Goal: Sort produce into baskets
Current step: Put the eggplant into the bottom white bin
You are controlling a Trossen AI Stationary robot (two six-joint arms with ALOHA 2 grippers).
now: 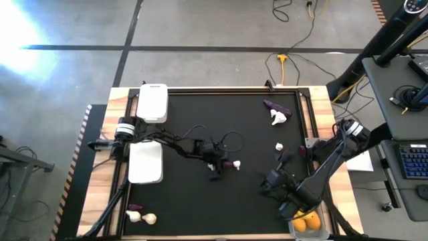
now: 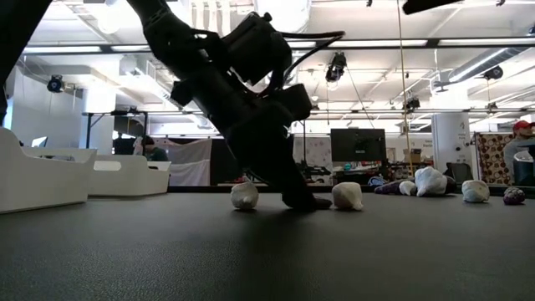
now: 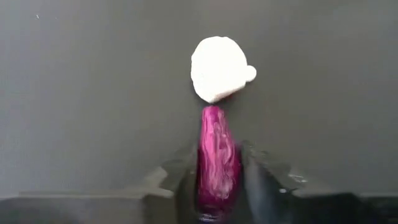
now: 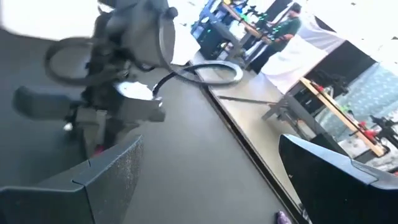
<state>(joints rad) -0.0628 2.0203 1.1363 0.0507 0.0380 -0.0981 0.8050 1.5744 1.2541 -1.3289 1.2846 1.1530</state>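
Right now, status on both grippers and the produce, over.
Left gripper down mid-table, fingers flanking purple eggplant. White garlic bulb touching eggplant's tip. Right gripper open, waiting near clear basket holding orange fruit.

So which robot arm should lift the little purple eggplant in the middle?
Left. The left gripper already has its fingers on both sides of the small dark purple eggplant piece mid-table. The right gripper hangs open near the clear tub of orange fruit.
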